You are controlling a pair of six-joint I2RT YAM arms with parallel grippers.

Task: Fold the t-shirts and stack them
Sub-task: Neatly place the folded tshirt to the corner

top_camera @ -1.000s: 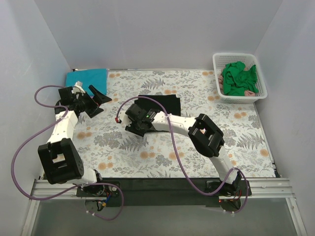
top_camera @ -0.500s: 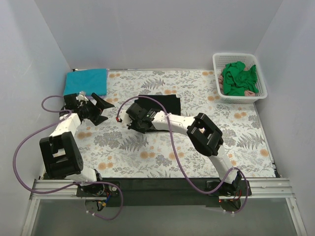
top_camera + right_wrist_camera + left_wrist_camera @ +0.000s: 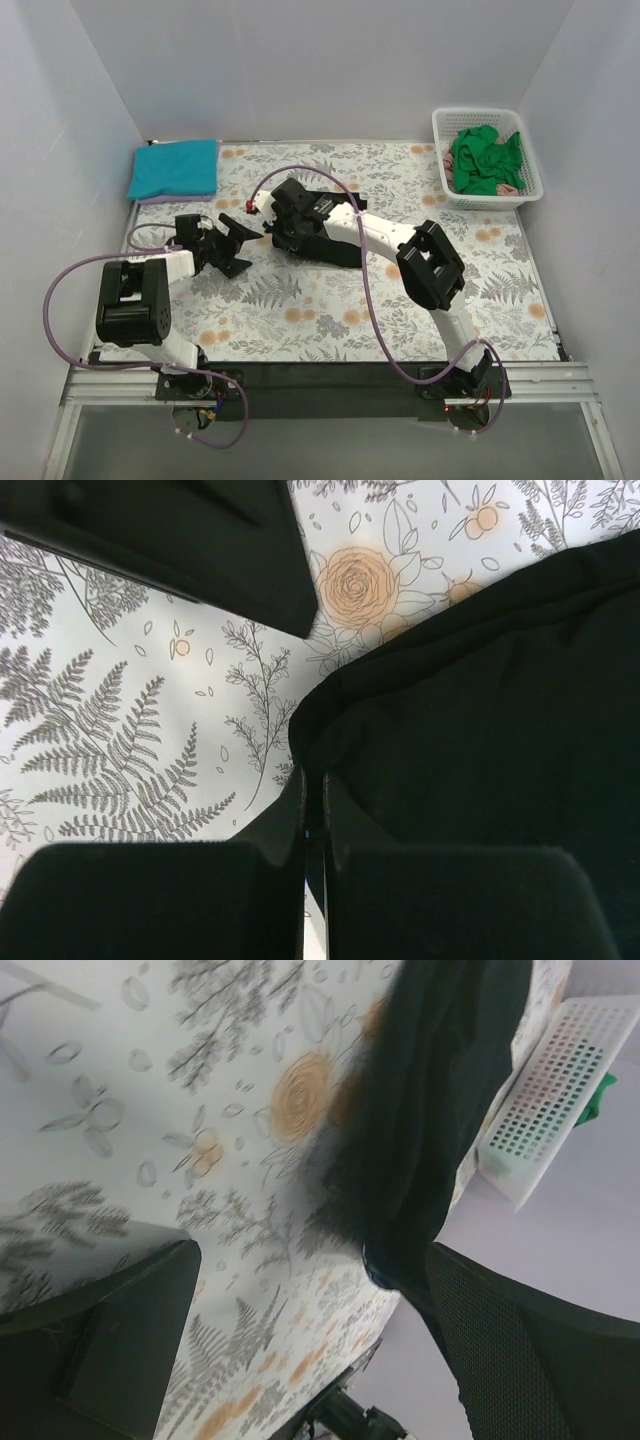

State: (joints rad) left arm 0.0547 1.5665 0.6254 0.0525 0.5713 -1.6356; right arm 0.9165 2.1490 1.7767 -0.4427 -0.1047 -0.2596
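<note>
A large black t-shirt [image 3: 335, 240] lies mid-table under my right arm. My right gripper [image 3: 272, 222] is shut on its left edge; in the right wrist view the fingertips [image 3: 300, 798] pinch the dark cloth [image 3: 480, 710]. My left gripper [image 3: 236, 246] is open and empty just left of that edge, jaws spread wide. In the left wrist view [image 3: 310, 1330] the black shirt [image 3: 440, 1110] is blurred ahead of it. A folded teal t-shirt [image 3: 175, 168] lies at the back left on a lavender one [image 3: 148, 198]. Green t-shirts [image 3: 483, 160] fill the basket.
The white lattice basket [image 3: 490, 198] stands at the back right, and also shows in the left wrist view [image 3: 550, 1080]. The fern-print cover [image 3: 330, 300] spans the table. Grey walls close in the left, back and right. One left finger [image 3: 180, 540] looms in the right wrist view.
My left arm has swung from the back left, near the teal shirt, toward the black shirt's left edge. My right gripper has moved toward the back with the shirt's edge.
</note>
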